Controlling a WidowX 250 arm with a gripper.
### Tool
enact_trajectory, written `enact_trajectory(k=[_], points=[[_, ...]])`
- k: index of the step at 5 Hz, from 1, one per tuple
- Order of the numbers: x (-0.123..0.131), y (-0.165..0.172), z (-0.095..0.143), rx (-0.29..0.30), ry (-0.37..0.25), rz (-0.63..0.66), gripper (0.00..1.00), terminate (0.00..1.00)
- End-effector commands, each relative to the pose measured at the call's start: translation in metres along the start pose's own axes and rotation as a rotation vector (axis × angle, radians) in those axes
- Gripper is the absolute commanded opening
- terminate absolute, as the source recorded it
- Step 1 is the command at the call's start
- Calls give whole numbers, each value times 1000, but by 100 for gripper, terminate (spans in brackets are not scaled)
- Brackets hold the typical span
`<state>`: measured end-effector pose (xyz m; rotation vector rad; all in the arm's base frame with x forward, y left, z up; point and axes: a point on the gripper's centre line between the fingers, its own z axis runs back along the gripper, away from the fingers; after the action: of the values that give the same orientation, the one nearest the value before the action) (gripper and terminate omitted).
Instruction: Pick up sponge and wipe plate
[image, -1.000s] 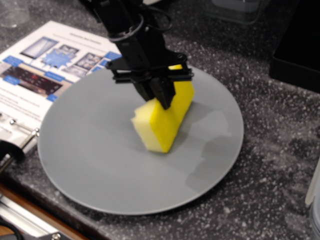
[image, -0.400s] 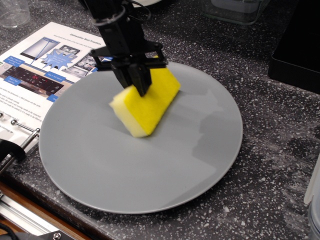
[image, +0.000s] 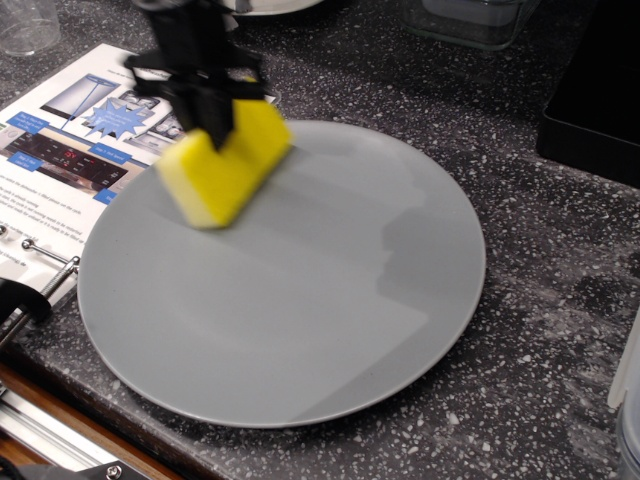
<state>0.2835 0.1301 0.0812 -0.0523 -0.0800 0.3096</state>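
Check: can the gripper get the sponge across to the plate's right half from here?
Probably yes. The gripper holds the sponge at the plate's upper-left edge; the plate's right half is bare.

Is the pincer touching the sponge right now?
Touching. The only view shows the pincer clamped across the yellow sponge, its black fingers pressing into the foam over the plate.

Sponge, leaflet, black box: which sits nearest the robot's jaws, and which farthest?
1. Sponge: clamped in the gripper, over the plate's upper-left part.
2. Leaflet: just left, partly under the plate.
3. Black box: far right edge.
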Motion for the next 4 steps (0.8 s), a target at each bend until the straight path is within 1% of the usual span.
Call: enact_trajectory(k=[1,2,3,4], points=[[19,25,21,89,21,70,0,0],[1,10,-5,87,17,39,0,0],[-19,-9,-41,88,-14,-43,0,0],[-40,-32,-36,16,40,-94,0,0]])
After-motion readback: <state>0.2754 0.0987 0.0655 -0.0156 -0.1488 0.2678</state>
